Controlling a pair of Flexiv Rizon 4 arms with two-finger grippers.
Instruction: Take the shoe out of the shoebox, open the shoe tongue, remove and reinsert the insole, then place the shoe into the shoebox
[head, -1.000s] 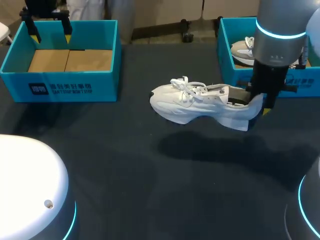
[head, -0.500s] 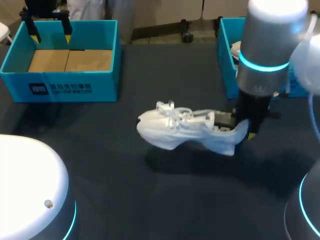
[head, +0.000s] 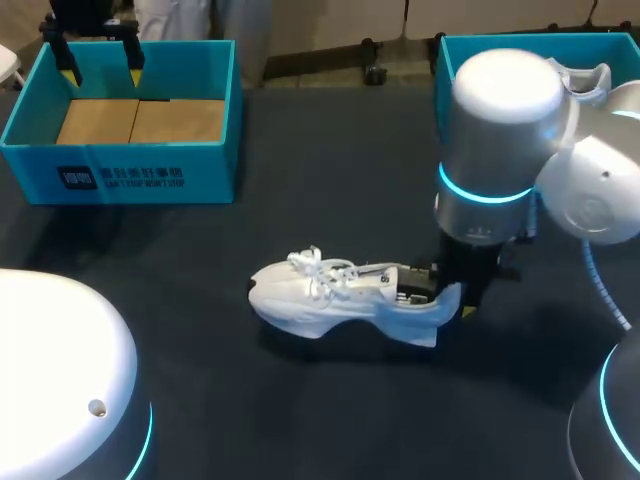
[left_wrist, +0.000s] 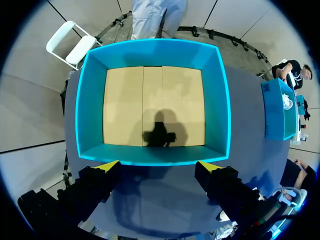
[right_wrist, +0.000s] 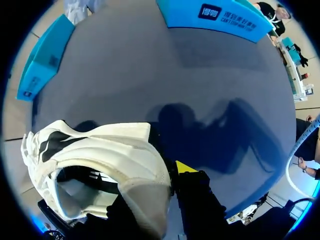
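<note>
1. Two blue shoeboxes stand at the far side of the dark worktop (head: 300, 420), well apart from each other. The left shoebox (head: 120, 165) holds nothing but its bare cardboard floor.
2. The left claw (head: 100, 58) hangs over the near wall of that box. In the left wrist view, the left claw (left_wrist: 157, 166) has its fingers spread wide, with the wall's rim below the gap. It grips and touches nothing.
3. The white shoe (head: 335, 300) sits low at the middle of the worktop. Its toe and laces point left and its heel points right. It is clear of both boxes, with open cloth all round it.
4. The right claw (head: 458, 303) comes straight down at the heel. In the right wrist view, the right claw (right_wrist: 170, 174) is clamped on the shoe (right_wrist: 100, 160) at the heel collar. One yellow tip presses the outside of the collar, and the other finger is hidden behind it.
5. The right arm (head: 495, 150) stands in front of the right shoebox (head: 470, 45) and hides most of it. A white shape (head: 585, 78) pokes up inside, too covered to make out.
</note>
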